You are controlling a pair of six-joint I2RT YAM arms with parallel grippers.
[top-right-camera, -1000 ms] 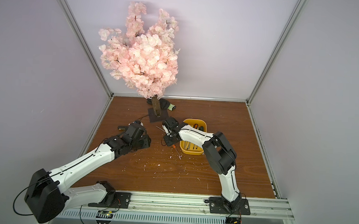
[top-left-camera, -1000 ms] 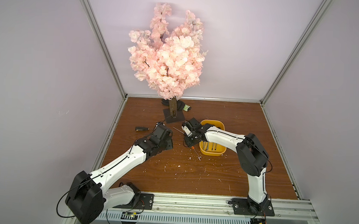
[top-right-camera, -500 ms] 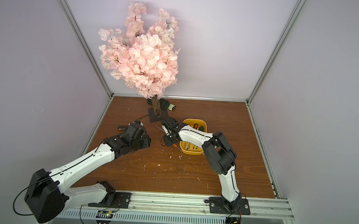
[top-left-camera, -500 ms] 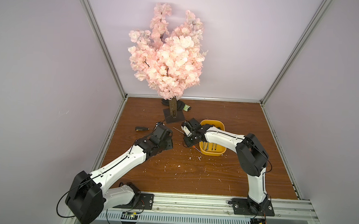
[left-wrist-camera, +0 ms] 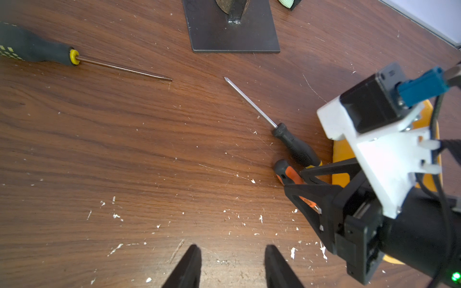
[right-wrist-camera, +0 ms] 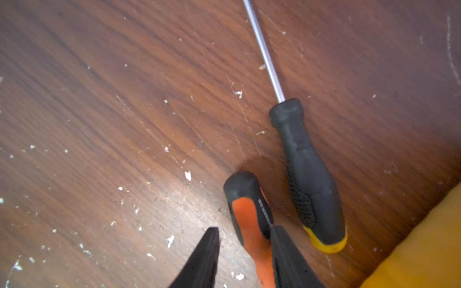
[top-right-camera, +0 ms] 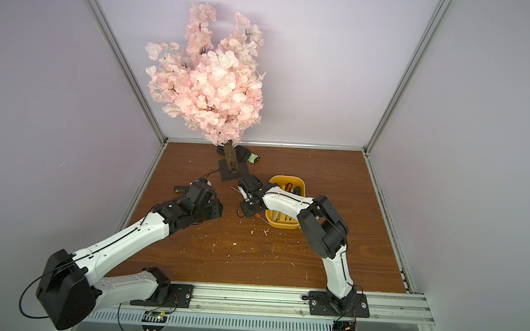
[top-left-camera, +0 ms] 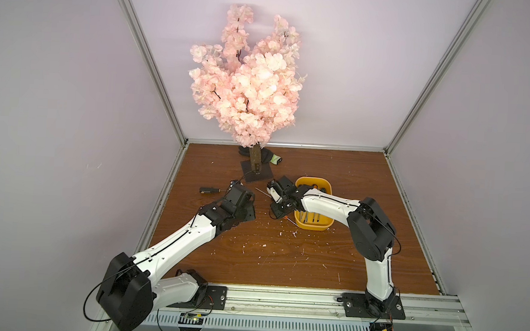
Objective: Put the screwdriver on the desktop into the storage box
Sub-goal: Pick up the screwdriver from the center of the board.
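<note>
Three screwdrivers lie on the desktop (top-left-camera: 283,260). My right gripper (right-wrist-camera: 244,228) is open astride the orange-handled screwdriver (right-wrist-camera: 249,217) (left-wrist-camera: 287,174). The handle rests against one finger, with a gap to the other. Beside it lies a black screwdriver with a yellow butt (right-wrist-camera: 306,169) (left-wrist-camera: 294,147), right next to the yellow storage box (top-left-camera: 314,181) (top-right-camera: 288,177), which holds several screwdrivers. A black and yellow screwdriver (top-left-camera: 208,190) (left-wrist-camera: 35,48) lies far left. My left gripper (left-wrist-camera: 232,249) is open and empty over bare wood.
A pink blossom tree stands on a dark square base plate (top-left-camera: 257,173) at the back, with a glove (top-left-camera: 273,158) behind it. Purple walls and metal posts close in three sides. White flecks litter the wood. My right arm reaches across the box.
</note>
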